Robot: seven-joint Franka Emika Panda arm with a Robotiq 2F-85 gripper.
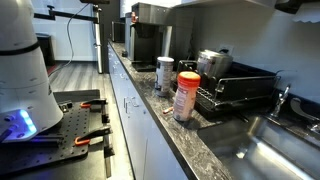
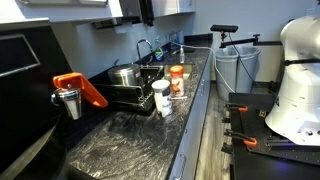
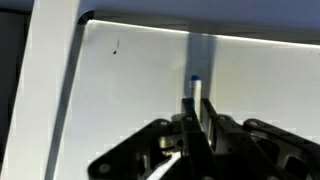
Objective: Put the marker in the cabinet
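Wrist view: end effector [image 3: 196,112] pinches the marker [image 3: 196,88], which is raised close before a pale cabinet [image 3: 120,90] panel. Judged step: carrying the marker to the cabinet, not yet placed. Next move calls for reaching inside, setting it down, then releasing. Cabinet interior not visible.

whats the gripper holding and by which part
The gripper holds the marker by its lower part in the wrist view; the top end sticks out.
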